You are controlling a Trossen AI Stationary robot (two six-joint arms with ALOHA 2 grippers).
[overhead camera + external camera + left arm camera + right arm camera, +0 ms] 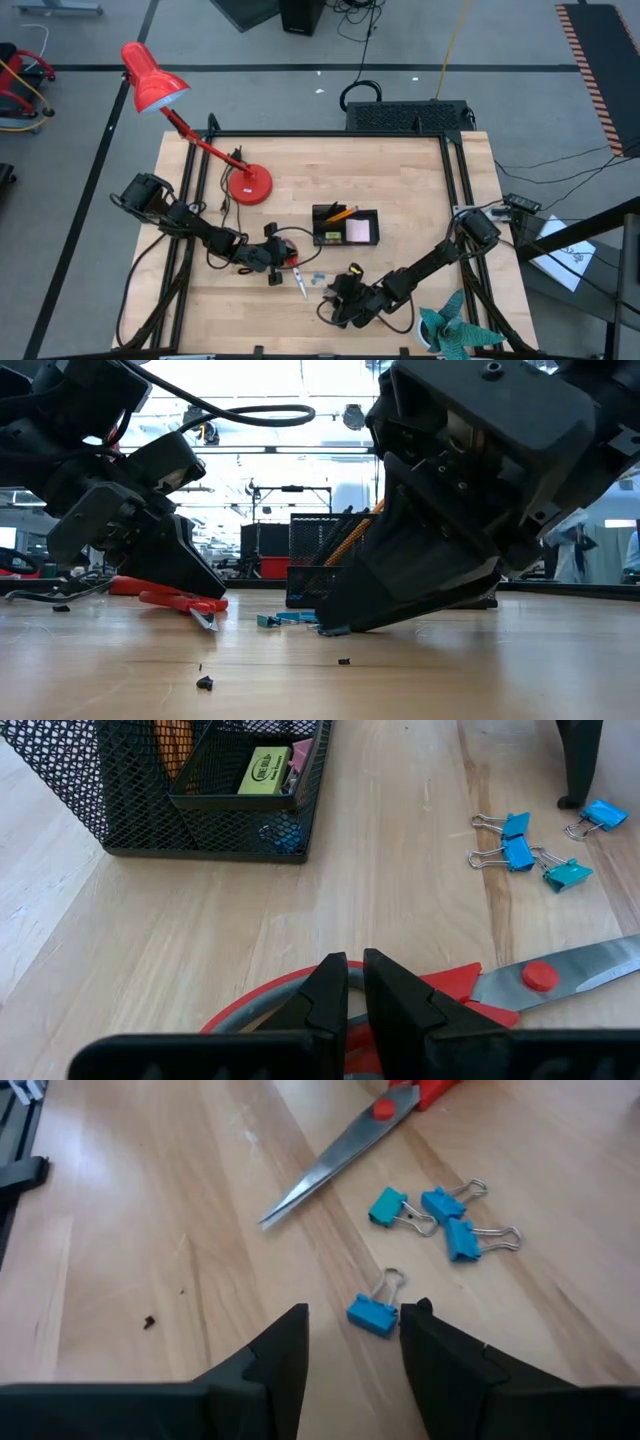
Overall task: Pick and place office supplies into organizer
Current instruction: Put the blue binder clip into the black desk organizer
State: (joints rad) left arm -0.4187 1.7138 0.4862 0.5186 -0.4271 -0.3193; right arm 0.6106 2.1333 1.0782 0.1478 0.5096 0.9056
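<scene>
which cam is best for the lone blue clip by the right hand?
Right wrist view: the lone blue clip lies unobstructed between the right hand's fingers. Left wrist view shows it whole, near the frame edge. High view: a speck. Low view: mostly hidden by the hand.

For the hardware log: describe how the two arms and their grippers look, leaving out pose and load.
Both arms are dark, nearly black, jointed links with black cables looping alongside. The left gripper has two wedge-shaped matte black fingers tapering to blunt tips. The right gripper has the same black, angular fingers, set on a bulky black housing with visible screws in the low view. No markings are legible.
</scene>
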